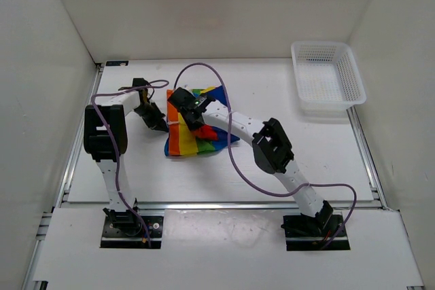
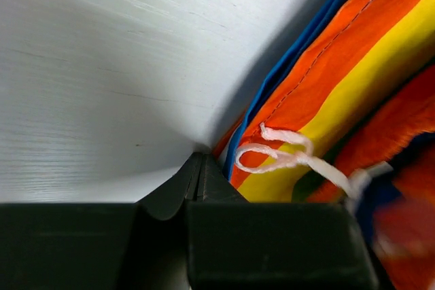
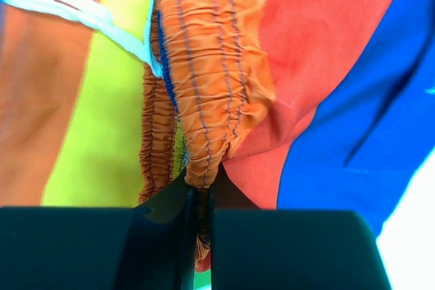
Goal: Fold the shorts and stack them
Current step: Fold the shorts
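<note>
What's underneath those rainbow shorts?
The white table shows all around the shorts, which lie bunched on it. Whatever is beneath the cloth is covered, so I cannot tell. The right gripper pinches their orange waistband.

The shorts (image 1: 187, 142) lie bunched on the table (image 1: 272, 93), left of centre and in front of both arm bases. The left end effector (image 1: 160, 124) rests on the table just beside the shorts' left edge, fingertips together, close to a loose drawstring (image 2: 285, 157). The right end effector (image 1: 192, 115) sits over the shorts' far part, with a waistband fold pinched between its fingers. A basket (image 1: 319, 44) stands at the far right corner, well apart from the shorts.
</note>
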